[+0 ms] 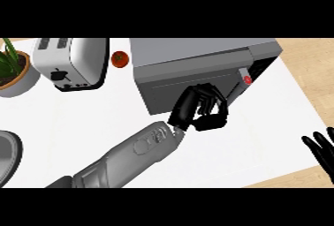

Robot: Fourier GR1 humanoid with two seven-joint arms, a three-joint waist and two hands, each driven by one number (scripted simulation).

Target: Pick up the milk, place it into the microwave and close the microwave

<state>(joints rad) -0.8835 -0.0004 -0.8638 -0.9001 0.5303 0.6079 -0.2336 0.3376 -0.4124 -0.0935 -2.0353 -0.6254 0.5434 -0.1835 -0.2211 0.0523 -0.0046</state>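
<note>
The grey microwave (pixel 195 53) stands at the back centre of the white counter. Its door (pixel 183 86) looks slightly ajar, with a red button (pixel 246 80) at its right end. No milk shows anywhere; whatever is inside the microwave is hidden. My left hand (pixel 202 110) reaches in from the lower left and rests against the lower right part of the door, its fingers loosely bent and holding nothing. My right hand (pixel 321 148) rests open at the right edge of the view, fingers up.
A white toaster (pixel 68 62) stands at the back left, a potted plant (pixel 13 66) beside it at the left edge. A small red tomato (pixel 119 59) lies between toaster and microwave. A grey round rim (pixel 8 154) shows at the left edge.
</note>
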